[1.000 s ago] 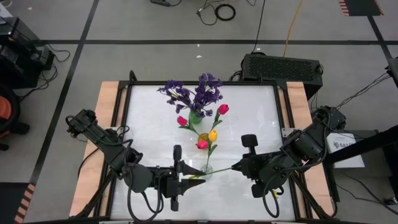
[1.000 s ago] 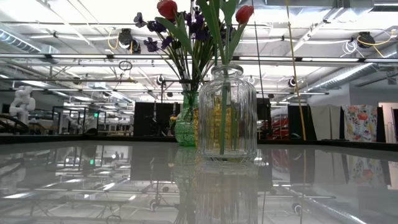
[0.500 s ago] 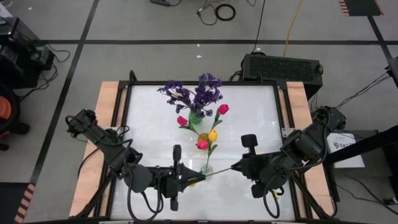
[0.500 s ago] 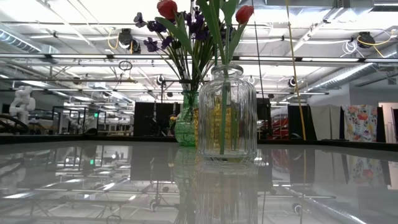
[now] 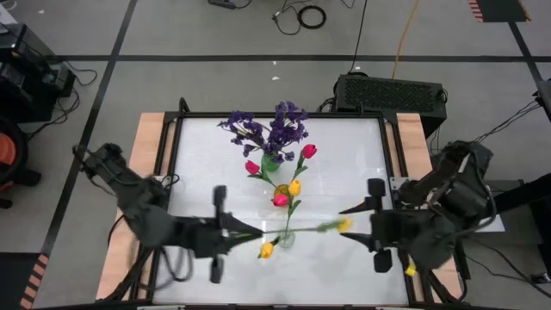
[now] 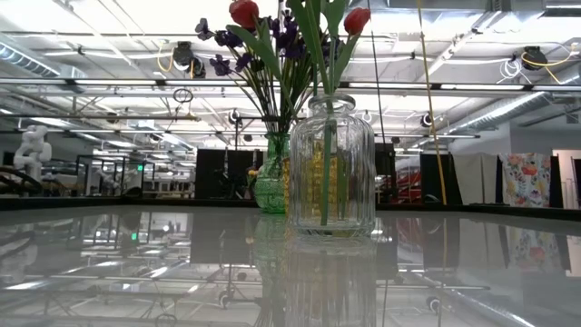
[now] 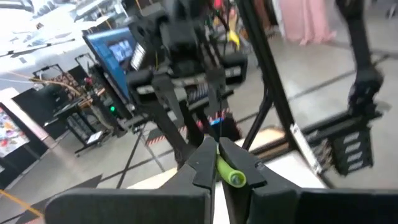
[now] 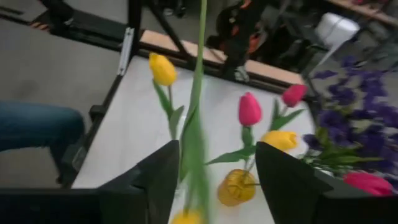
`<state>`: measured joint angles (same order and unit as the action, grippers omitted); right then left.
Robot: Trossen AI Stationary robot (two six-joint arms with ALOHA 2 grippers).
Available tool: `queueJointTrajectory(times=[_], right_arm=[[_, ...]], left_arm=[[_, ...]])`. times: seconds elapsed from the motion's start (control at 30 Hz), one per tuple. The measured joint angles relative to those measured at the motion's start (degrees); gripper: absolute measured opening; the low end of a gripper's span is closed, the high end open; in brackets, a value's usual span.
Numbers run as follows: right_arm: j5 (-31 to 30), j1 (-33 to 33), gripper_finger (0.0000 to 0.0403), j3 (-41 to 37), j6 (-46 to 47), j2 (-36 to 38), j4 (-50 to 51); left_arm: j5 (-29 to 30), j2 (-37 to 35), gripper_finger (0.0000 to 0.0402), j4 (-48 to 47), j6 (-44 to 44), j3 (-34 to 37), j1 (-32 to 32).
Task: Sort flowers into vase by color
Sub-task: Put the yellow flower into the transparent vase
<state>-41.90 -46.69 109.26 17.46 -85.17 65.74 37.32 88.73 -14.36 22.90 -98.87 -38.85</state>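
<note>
Green stem of the yellow tulip slung level over the table in the high view, cut end in the left gripper, yellow head just off the right gripper. Changed in the last second: right fingers, clamped on that stem before, now sprung wide and pulled back toward their own side; left fingers, half open then, now pinched shut on the stem. Probably a hand-over just finished, leaving the left arm alone to carry the flower. Not yet in any vase; clear vase right below the stem, purple sprigs already standing in the green vase farther back.

Low view: no gripper in sight, nor the carried tulip. Only the clear vase with stems rising out of it, and the green and yellow vases behind.

Left wrist view: left gripper closed tight, green stem tip poking out between the fingers.

Right wrist view: right gripper spread wide, gripping nothing; blurred stem running up through the gap, touching neither finger as far as can be told.
</note>
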Motion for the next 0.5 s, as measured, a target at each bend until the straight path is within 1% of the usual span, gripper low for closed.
queueJointTrajectory(times=[0.1,0.2,0.37,0.43,0.5], right_arm=[[-4.91,-2.39,0.0212,-1.62,2.23,1.17,0.81],[-8.32,-3.97,0.0214,-5.52,4.98,2.35,0.82],[-12.89,-5.23,0.0214,-16.01,12.74,5.71,0.08],[-13.73,-5.23,0.0214,-21.09,15.18,7.56,-2.48],[-14.03,-5.13,0.0214,-26.61,15.73,9.22,-7.51]], left_arm=[[0.02,-2.9,0.0019,1.35,-0.08,0.0,-0.94],[0.06,-5.39,0.0017,2.46,0.17,-0.02,-1.45],[-2.4,-8.73,0.0007,3.94,0.35,-0.02,-1.41],[-4.07,-9.54,0.0007,5.75,1.26,-0.02,-1.27],[-5.59,-9.86,0.0007,7.97,3.03,-0.02,-1.05]])
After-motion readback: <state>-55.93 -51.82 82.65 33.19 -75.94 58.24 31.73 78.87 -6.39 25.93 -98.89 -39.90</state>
